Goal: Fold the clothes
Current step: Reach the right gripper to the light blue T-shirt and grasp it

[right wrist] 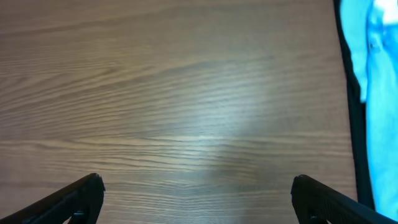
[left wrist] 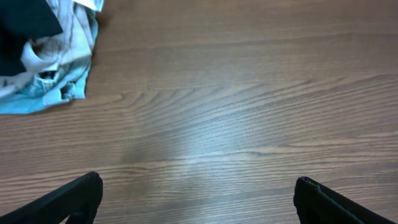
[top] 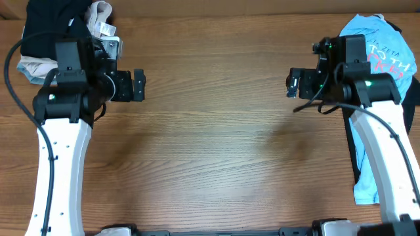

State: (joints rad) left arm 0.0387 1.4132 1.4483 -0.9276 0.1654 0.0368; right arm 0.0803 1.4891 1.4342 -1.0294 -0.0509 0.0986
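The light blue T-shirt (top: 362, 33) with white and red lettering lies crumpled along the table's right edge, partly under my right arm. It also shows at the right edge of the right wrist view (right wrist: 380, 93). My right gripper (top: 292, 83) (right wrist: 198, 190) is open and empty over bare wood, to the left of the shirt. My left gripper (top: 139, 85) (left wrist: 198, 193) is open and empty over bare wood at the left.
A plain black garment (top: 355, 157) (right wrist: 354, 124) lies under the blue shirt at the right. A bundle of black and beige garments (top: 46, 33) (left wrist: 43, 62) sits at the back left corner. The wooden table (top: 210, 131) spans the middle between the arms.
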